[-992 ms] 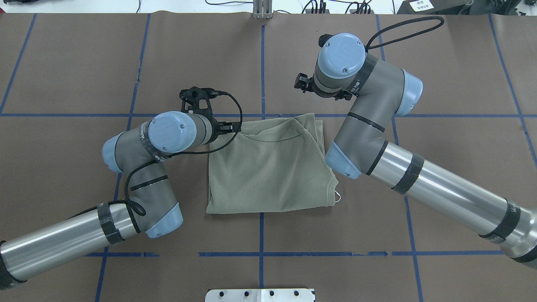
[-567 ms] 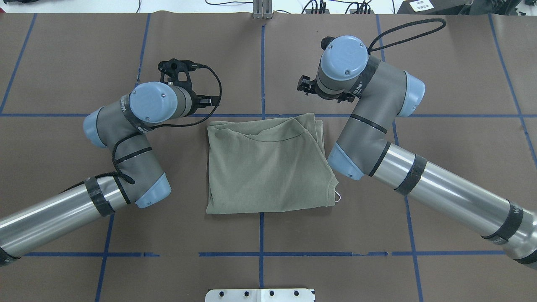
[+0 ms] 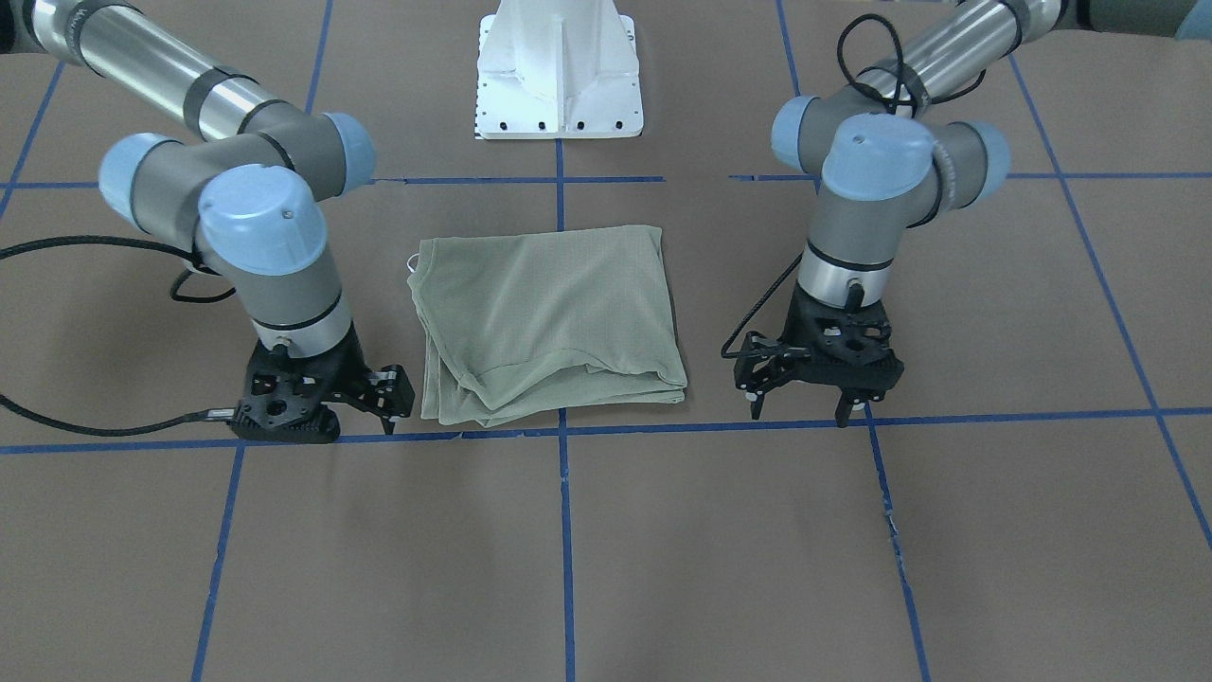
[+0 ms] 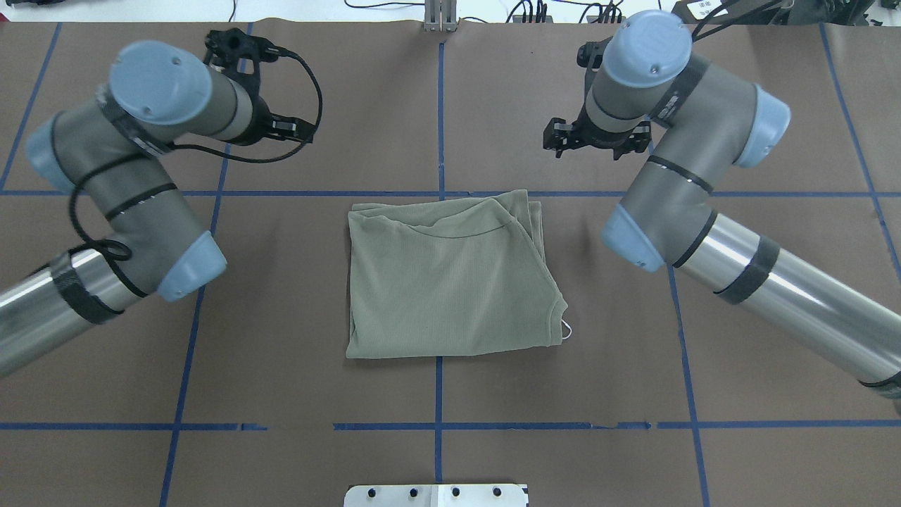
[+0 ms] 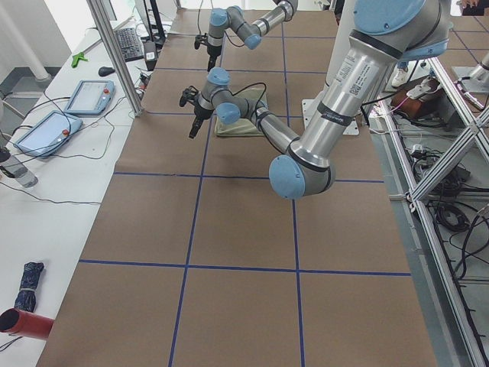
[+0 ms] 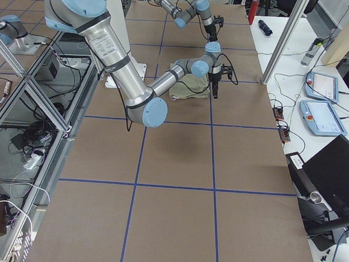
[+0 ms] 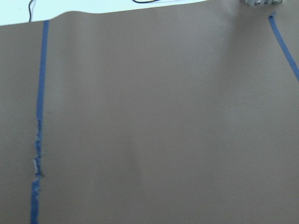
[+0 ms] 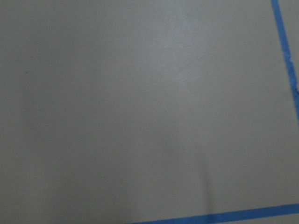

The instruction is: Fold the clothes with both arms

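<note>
Starting at the counter's left side, we see the left arm (image 4: 148, 204) reaching in from the near left corner toward the far edge. The left gripper (image 3: 798, 409) points down at the brown paper (image 4: 317, 387) that covers the counter. Its fingers (image 3: 755, 405) stand wide apart with nothing between them, well clear of the cloth.

In the middle of the counter, about halfway between the left and right edges, lies the olive-green shirt (image 4: 450, 289). We find it folded into a rough rectangle, flat on the paper, across the central line of the blue tape lines (image 4: 439, 105). Its collar (image 4: 450, 232) curves along the side nearer the far edge, and a small white loop (image 4: 566, 331) peeks out at its near right corner. Neither gripper touches it.

On the right, the right arm (image 4: 739, 267) comes in from the near right corner and bends toward the far edge. The right gripper (image 4: 595, 141) hangs there, apart from the shirt; its fingers look spread and we see nothing in them.

Both wrist cameras give us paper and tape, the left one also the white surface, cables and a metal bracket past the far edge. The white pedestal base (image 3: 559, 76) sits at the middle of the near edge.
</note>
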